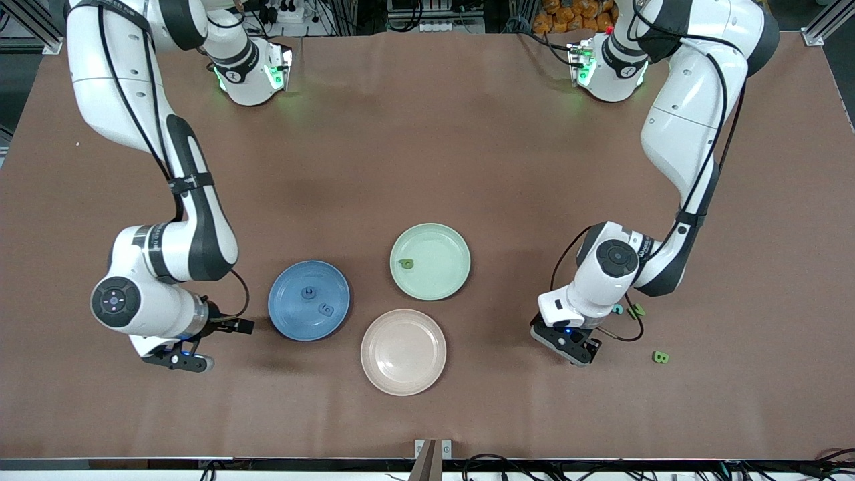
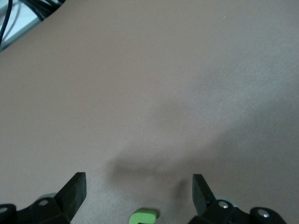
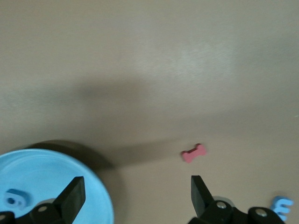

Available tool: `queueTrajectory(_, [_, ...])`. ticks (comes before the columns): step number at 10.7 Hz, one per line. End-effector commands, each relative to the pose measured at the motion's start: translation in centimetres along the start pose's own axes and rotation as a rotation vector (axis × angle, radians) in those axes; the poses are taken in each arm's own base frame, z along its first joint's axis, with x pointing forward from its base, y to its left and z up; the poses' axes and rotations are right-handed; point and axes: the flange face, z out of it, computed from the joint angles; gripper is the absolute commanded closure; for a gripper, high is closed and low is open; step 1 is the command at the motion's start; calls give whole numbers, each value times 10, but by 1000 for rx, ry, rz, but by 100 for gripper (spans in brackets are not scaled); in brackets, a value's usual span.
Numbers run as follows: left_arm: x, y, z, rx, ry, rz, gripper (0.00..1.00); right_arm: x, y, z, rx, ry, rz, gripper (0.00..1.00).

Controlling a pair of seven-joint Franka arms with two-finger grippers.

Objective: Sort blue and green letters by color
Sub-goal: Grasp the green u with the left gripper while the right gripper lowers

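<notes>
Partly done: blue plate [image 1: 287, 321] w/ 2 letters, green plate [image 1: 441, 280] w/ 1, loose letters [image 1: 660, 357] left on counter; both grippers, left [image 1: 578, 350] & right [image 1: 179, 361], spread apart, empty.

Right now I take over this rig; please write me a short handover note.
Left end effector: open, holding nothing, low over the table beside the loose letters.
Right end effector: open, holding nothing, beside the blue plate.
Done: two blue letters on the blue plate, one green letter on the green plate.
Left: green B, a second green piece and a teal piece on the table by the left arm. Pink plate holds nothing.
</notes>
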Motion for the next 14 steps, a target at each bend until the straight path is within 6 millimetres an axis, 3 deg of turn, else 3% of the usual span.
queueTrajectory(1, [-22,-15,5,-15,-26,-15,0,-3,26,-23,-15,-52,-58,0])
queueTrajectory(4, [-28,-23,2,-37,-41,-45,9,4,75,-20,-9,-80,-145,0])
queueTrajectory(6, [-29,-27,-3,-77,-48,-84,11,2,99,-4,-9,-119,-199,0])
queueTrajectory(9, [-31,-26,-2,-119,-67,-144,15,9,177,8,-11,-131,-311,0])
queueTrajectory(12, [-31,-23,1,-126,-72,-148,20,11,244,38,-19,-94,-369,0])
queueTrajectory(14, [-31,-23,-1,-125,-80,-144,28,3,251,65,-30,-49,-387,0])
